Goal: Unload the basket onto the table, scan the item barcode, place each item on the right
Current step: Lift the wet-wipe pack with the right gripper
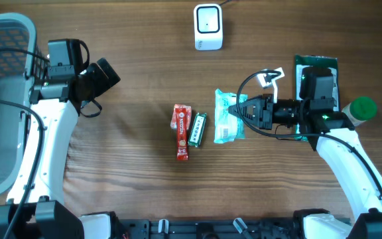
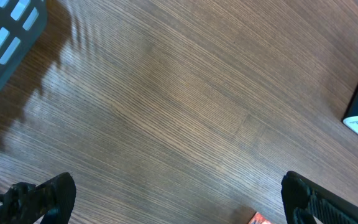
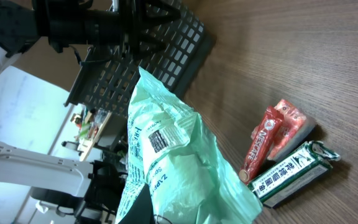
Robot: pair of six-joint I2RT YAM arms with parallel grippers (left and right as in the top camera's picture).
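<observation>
Mint-green bag (image 1: 229, 116), red packet (image 1: 180, 129), green box (image 1: 197, 129), brown wood-grain table (image 1: 144, 66).

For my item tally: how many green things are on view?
4: bag in right gripper, pack beside red packets, packet under right arm, cap at far right. More may hide.

Mint-green crinkled packet (image 1: 224, 109), barcode label (image 3: 159, 139) showing, perhaps lifted clear, white scanner (image 1: 208, 26) well apart

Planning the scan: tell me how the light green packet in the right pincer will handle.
Probably floppy: the light green packet is crinkled film, buckling in the right pincer. Likely light: a pinch at one edge seems to carry it. Its glossy film may slip.
</observation>
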